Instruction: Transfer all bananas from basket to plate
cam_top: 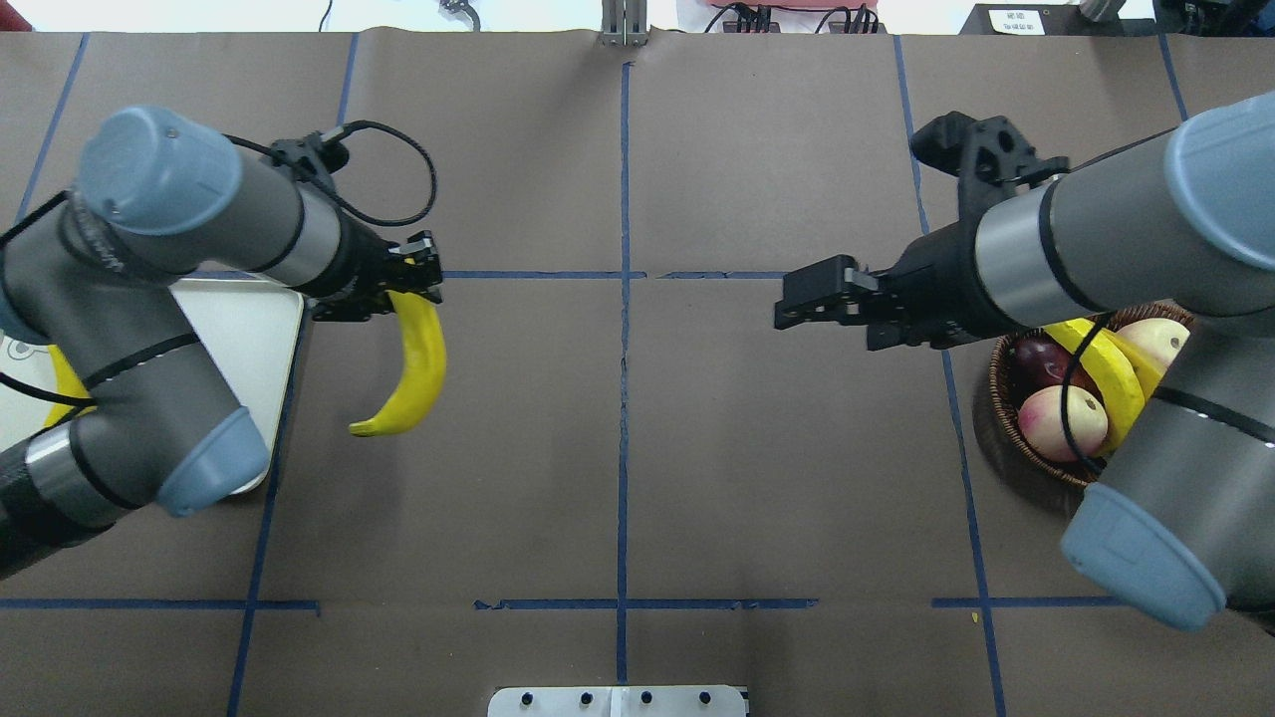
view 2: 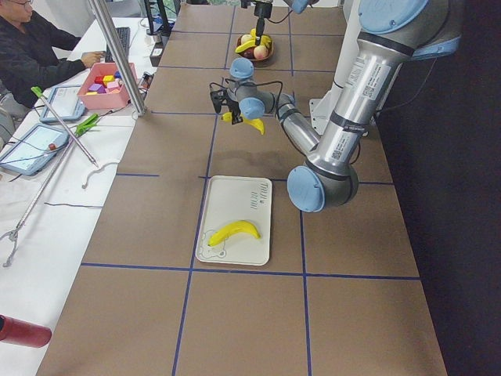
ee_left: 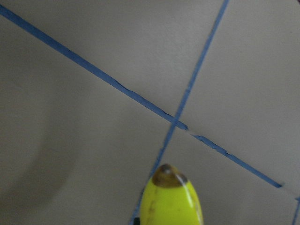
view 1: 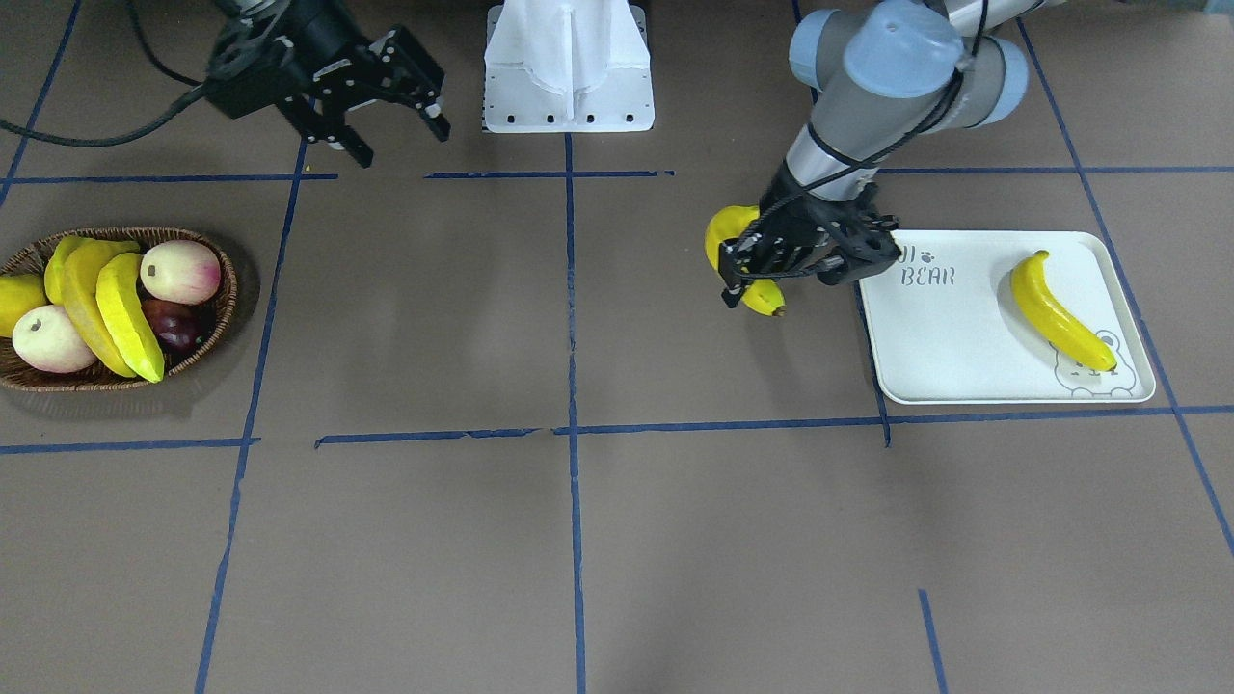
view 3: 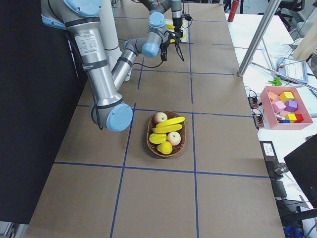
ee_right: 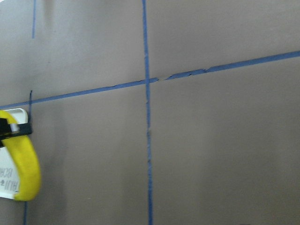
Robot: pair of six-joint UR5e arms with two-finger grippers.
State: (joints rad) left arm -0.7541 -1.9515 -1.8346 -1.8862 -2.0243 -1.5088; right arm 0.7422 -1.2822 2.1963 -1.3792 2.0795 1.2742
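On your brown taped worktop, one banana lies on the plate, and the left pincer pinches a second banana just beside it. Three more bananas seem left in the basket, so you're not yet halfway; the right pincer hangs spread and empty.

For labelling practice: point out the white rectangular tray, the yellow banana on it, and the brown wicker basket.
White rectangular tray (view 1: 964, 347): front-facing view, bare floor.
Yellow banana on it (view 1: 1060, 313): front-facing view, middle.
Brown wicker basket (view 1: 229, 289): front-facing view, braided rim.
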